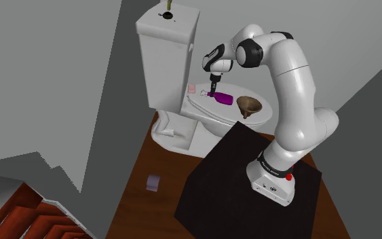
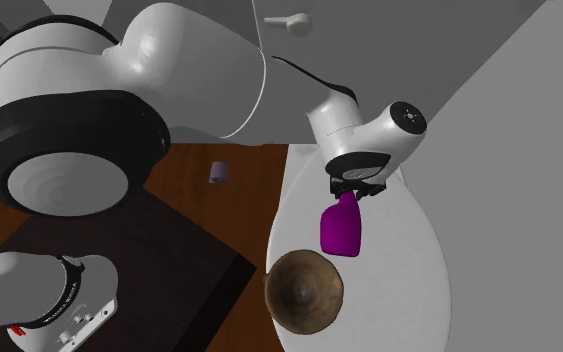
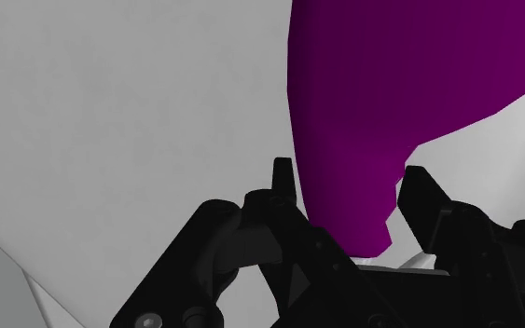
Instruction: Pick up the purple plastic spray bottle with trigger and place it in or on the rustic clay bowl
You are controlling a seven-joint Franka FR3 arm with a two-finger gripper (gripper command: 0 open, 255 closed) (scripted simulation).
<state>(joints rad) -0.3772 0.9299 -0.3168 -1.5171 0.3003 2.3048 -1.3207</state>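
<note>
Grasp stage: pincer (image 3: 349,177) stands apart, astride the neck of the purple spray bottle (image 3: 391,84), which lies on the toilet lid (image 2: 409,270) near the brown bowl (image 2: 305,290). Next move calls for closing, then lifting.

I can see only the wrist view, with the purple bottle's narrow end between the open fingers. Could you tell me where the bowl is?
Observer: The brown bowl sits on the white toilet lid, close to the wide end of the purple bottle.
Operator: Thank you. Is the bottle upright?
Observer: No, it lies on its side on the lid, and the gripper comes down onto it from above.
Operator: Is anything else near it?
Observer: A small pink item lies by the tank, on the side of the bottle away from the bowl.
</note>
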